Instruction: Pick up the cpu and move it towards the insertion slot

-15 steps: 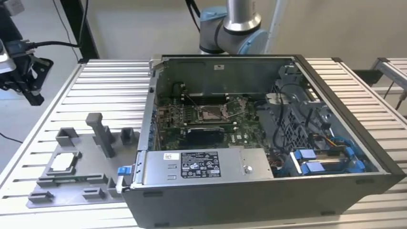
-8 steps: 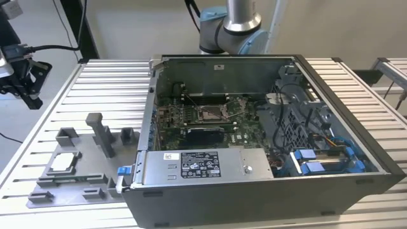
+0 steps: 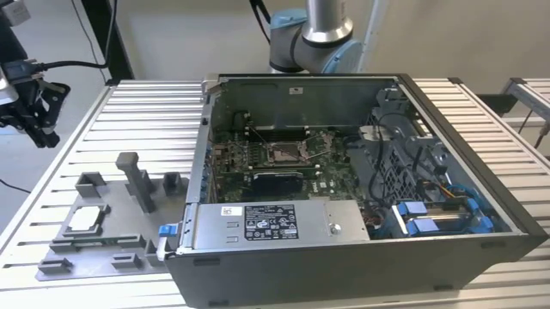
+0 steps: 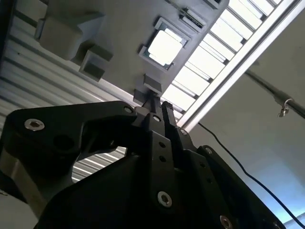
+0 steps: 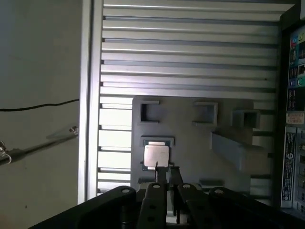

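The cpu (image 3: 84, 219) lies flat in a recess of the grey tray (image 3: 94, 257) at the lower left of the exterior view. The tray rests on the slatted table (image 3: 146, 122) beside the open computer case (image 3: 344, 270). The insertion slot (image 3: 284, 151) sits inside the case near the frame's centre, well apart from the chip. The gripper (image 3: 41, 138) hangs at the upper left edge, clear of the tray and holding nothing. In the first wrist view its fingers (image 5: 160, 176) are drawn together with only a thin slit between them.

A ribbed aluminium counter (image 3: 146, 122) stands before a pale wall (image 3: 189, 38). Grey floor (image 3: 22, 164) shows at the exterior view's nine o'clock, another slatted frame (image 3: 531, 96) at three o'clock.
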Controlling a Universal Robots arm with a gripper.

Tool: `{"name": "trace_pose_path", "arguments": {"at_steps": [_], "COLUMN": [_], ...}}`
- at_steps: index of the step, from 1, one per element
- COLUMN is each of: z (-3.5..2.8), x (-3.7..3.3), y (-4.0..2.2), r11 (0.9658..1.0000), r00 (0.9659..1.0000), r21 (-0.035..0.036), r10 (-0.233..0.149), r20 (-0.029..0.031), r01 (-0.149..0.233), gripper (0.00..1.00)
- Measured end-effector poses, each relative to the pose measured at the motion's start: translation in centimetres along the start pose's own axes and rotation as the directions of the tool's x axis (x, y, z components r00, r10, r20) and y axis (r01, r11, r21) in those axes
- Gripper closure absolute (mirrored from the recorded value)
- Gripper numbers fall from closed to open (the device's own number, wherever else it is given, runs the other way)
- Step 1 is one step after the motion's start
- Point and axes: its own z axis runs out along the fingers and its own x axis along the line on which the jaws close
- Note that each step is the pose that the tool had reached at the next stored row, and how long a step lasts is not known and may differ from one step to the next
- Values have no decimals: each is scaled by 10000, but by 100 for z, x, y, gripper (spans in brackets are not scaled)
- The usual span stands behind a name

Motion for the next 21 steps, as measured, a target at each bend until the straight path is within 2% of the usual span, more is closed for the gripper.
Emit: {"name": "trace_pose_path", "arguments": {"at_steps": [16, 21], "z": [2, 83], "x": [9, 17], "y": [0, -2], "r11": [10000, 10000], "r00": [10000, 10000], "r21": [0, 0], "r10": [0, 1], "r20": [2, 21], "r01": [0, -1], "gripper": [0, 0]}}
